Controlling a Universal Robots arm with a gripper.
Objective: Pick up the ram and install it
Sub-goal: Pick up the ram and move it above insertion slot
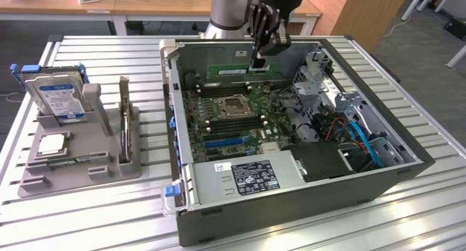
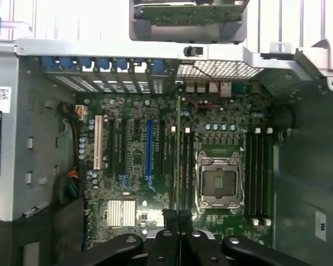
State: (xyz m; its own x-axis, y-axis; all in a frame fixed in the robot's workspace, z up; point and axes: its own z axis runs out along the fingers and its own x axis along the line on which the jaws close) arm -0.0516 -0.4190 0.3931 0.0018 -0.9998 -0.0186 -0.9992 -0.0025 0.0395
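Exterior view is showing the jaws clenching on the ram (image 1: 229,71), gripping it near its end toward the exterior view's right. The ram is hanging level and lengthwise over the far part of the motherboard (image 1: 233,125), inside the open computer case (image 1: 291,213). Whether it is touching a slot, I cannot tell. Wrist view is looking down along the jaws. Two black fingers (image 2: 168,230) are pressing together on the ram (image 2: 178,144), which is appearing edge-on as a thin line. It is running just beside the black memory slots (image 2: 187,166) next to the CPU socket (image 2: 217,183).

Going outward in the exterior view, the CPU socket (image 1: 233,105) is sitting in the middle of the board. A power supply (image 1: 248,177) with a black label is lying at the near end of the case. Blue cables (image 1: 362,139) are running along the side toward the exterior view's right.

The case is standing on a slatted metal tabletop (image 1: 102,218). Well apart from the jaws, toward the exterior view's left, a grey holder (image 1: 102,169) is resting on it. This holder is carrying a hard drive (image 1: 58,95) standing upright and a small square chip (image 1: 51,144) lying flat.
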